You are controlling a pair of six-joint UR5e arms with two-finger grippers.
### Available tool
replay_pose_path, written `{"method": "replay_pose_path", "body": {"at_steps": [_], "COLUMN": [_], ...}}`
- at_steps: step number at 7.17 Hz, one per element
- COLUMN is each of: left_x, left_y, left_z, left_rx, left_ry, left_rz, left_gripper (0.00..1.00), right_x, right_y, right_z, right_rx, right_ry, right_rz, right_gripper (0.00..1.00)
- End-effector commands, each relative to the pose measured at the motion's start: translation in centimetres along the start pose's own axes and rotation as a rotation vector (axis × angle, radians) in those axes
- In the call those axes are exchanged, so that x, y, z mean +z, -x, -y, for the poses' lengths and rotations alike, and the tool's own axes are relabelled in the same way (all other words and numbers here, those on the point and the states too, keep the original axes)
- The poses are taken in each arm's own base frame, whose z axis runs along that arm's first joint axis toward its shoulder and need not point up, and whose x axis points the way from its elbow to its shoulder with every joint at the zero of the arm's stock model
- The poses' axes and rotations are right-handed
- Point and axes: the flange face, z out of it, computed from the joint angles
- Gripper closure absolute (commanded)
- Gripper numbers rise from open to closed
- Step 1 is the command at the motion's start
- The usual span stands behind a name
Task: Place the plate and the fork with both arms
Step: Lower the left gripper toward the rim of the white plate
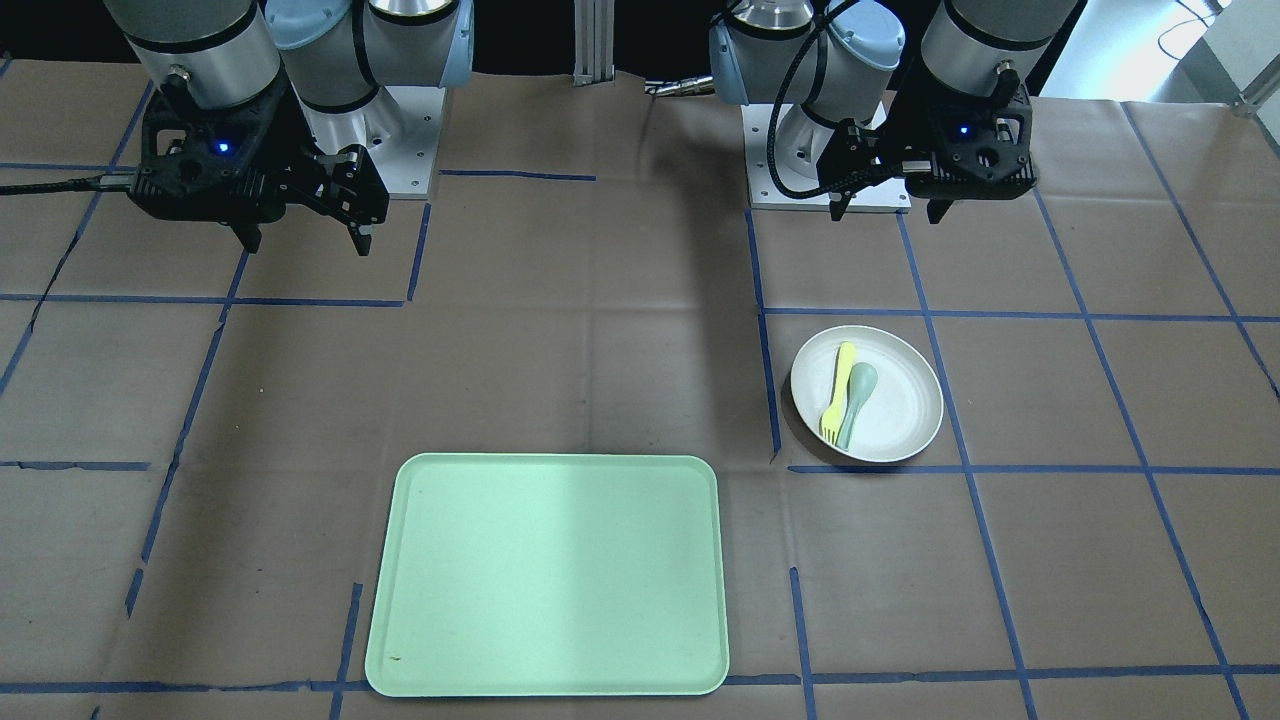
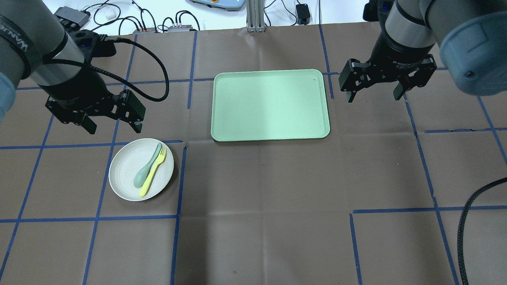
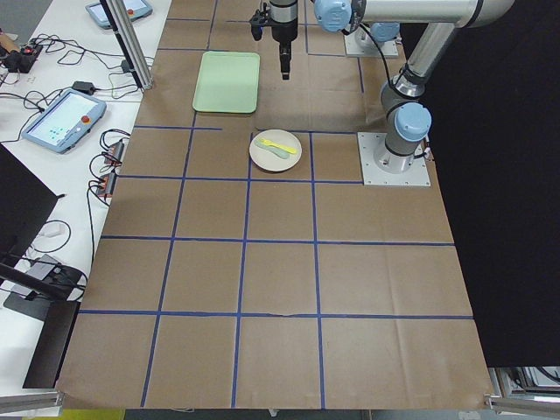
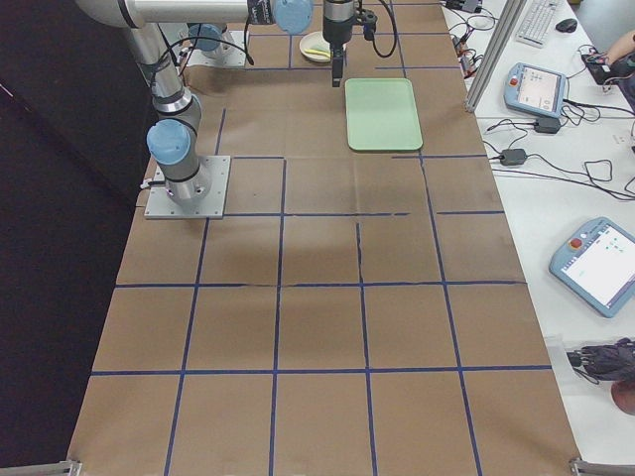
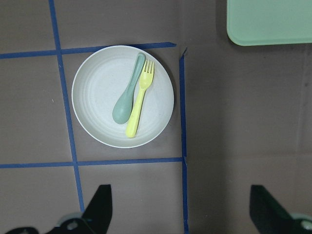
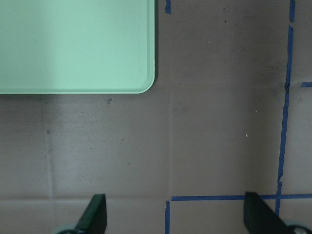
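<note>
The off-white plate (image 2: 123, 168) lies on the brown table, on the left in the overhead view. The pale-yellow fork (image 2: 153, 175) lies on it, beside a grey-green spoon (image 2: 145, 172). My left gripper (image 2: 114, 128) hangs open and empty above the table just beyond the plate. The left wrist view shows the plate (image 5: 95, 105) and the fork (image 5: 138, 103) below its open fingers (image 5: 100, 207). My right gripper (image 2: 373, 98) is open and empty, beside the right end of the mint-green tray (image 2: 271, 105). In the front view the plate (image 1: 900, 400) is on the right.
The mint-green tray (image 1: 550, 570) holds nothing and lies mid-table, its corner in the right wrist view (image 6: 73, 44). Blue tape lines grid the brown paper. Cables and devices lie beyond the table's far edge (image 2: 138, 16).
</note>
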Motion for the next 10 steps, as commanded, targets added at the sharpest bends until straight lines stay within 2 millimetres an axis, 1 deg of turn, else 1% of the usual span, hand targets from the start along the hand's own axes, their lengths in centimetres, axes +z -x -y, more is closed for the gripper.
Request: {"method": "replay_pose_path", "body": {"at_steps": [1,3,4,5,7,8,9,10], "left_x": [0.1,0.4,-0.4,-0.6,-0.8,-1.4,-0.7,1.5], "left_y": [0.0,0.0,-0.2,-0.2,-0.2,-0.3,-0.2,-0.2], "left_z": [0.3,0.6,0.0,-0.4,-0.4,-1.1,-1.2,-1.1], "left_rx": [0.0,0.004,-0.015,-0.014,-0.012,0.0,0.0,-0.013], "left_ry": [0.002,0.011,-0.014,-0.019,-0.026,-0.039,-0.017,0.012], "left_rz": [-0.003,-0.006,-0.017,-0.011,-0.01,-0.011,-0.006,-0.006], "left_gripper": [0.0,0.0,0.0,0.0,0.0,0.0,0.0,0.0], "right_x": [0.1,0.1,0.1,0.1,0.1,0.1,0.0,0.0], "right_y": [0.0,0.0,0.0,-0.1,0.0,-0.1,0.0,0.0], "right_z": [0.0,0.0,0.0,0.1,0.0,0.1,0.0,0.0], "right_rx": [-0.001,-0.003,-0.003,-0.006,-0.006,-0.005,-0.006,-0.006], "right_ry": [0.001,0.001,0.003,0.001,0.003,0.003,0.001,0.001], "right_rz": [0.001,0.001,0.001,0.0,0.0,0.0,0.001,0.001], "right_gripper": [0.0,0.0,0.0,0.0,0.0,0.0,0.0,0.0]}}
